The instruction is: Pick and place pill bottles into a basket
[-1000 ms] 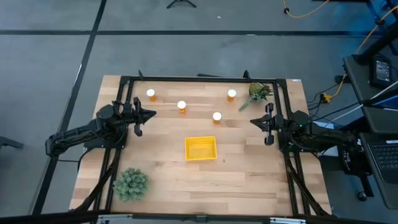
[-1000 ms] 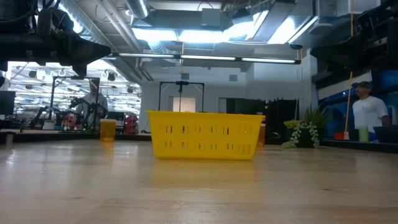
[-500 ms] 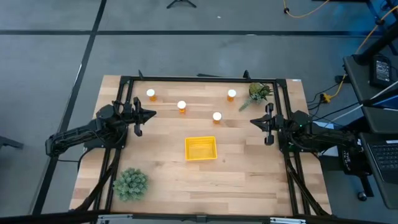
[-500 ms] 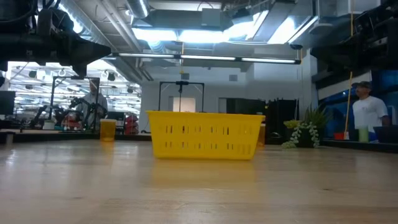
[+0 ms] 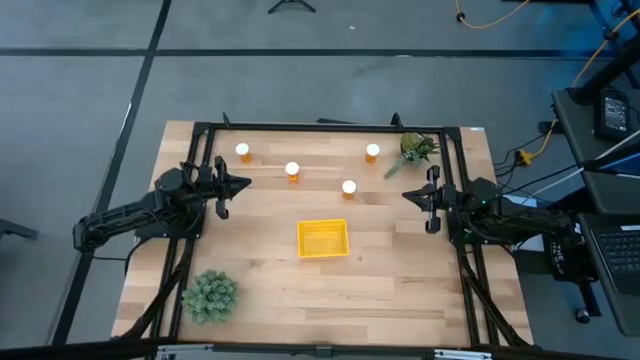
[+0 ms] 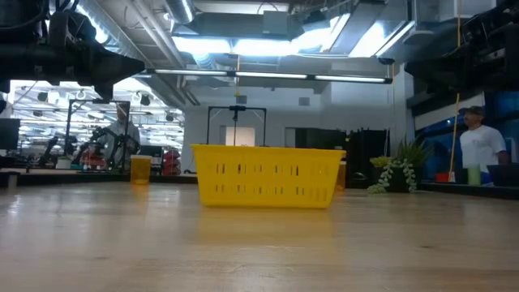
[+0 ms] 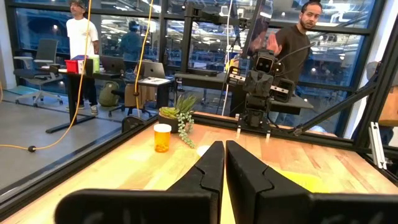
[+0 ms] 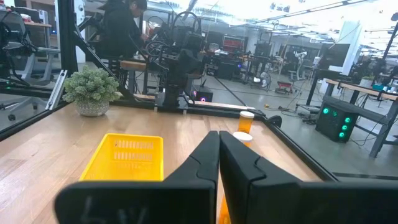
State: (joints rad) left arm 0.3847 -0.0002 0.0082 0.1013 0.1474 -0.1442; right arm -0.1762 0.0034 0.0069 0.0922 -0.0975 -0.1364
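The yellow basket (image 5: 323,239) sits empty at the middle of the wooden surface (image 5: 400,280). Four pill bottles stand upright along the far side: one (image 5: 243,152) near the left corner, one (image 5: 292,171) beside it, one (image 5: 349,187) nearest the basket, one (image 5: 372,152) just beside a small plant (image 5: 416,149). The left pincer (image 5: 245,183) and right pincer (image 5: 406,194) hover at opposite edges, both closed with fingers together, holding nothing.

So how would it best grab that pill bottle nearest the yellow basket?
Probably from straight above, fingers closing on the orange sides just under the white cap. The pill bottle stands upright with open table all round, so a top-down reach looks clear. The right gripper looks nearest.
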